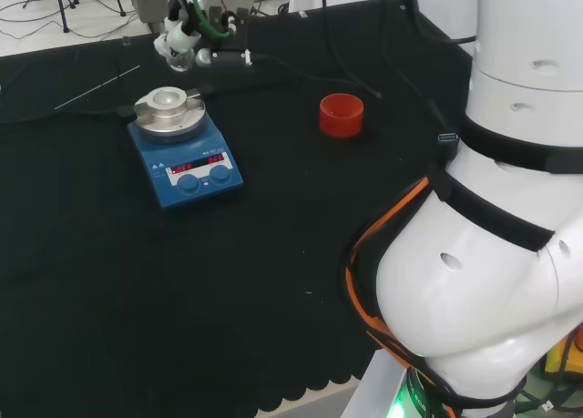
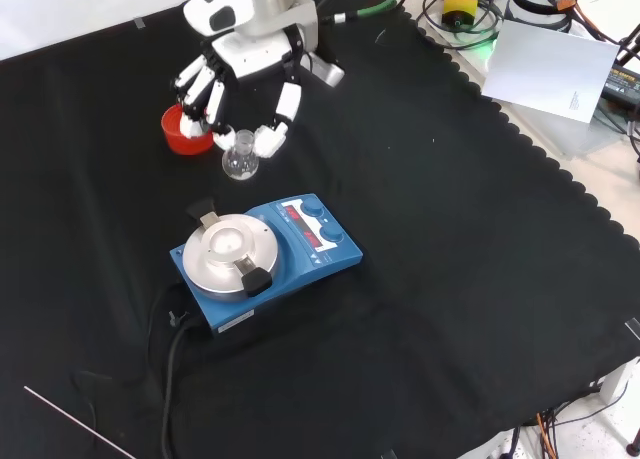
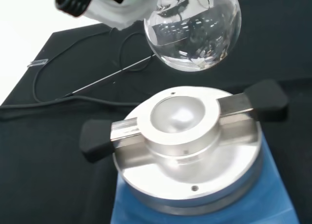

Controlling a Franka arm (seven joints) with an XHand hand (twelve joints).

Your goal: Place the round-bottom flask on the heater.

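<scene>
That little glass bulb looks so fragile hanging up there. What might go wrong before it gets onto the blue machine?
Two things seem possible. The hand holds the round-bottom flask by its neck only, so it might slip or swing. The flask hangs off to one side of the heater, not over its metal bowl, so lowering now might knock glass against the rim.

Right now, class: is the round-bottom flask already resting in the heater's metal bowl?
No, the flask hangs above the heater, held by the hand.
</scene>
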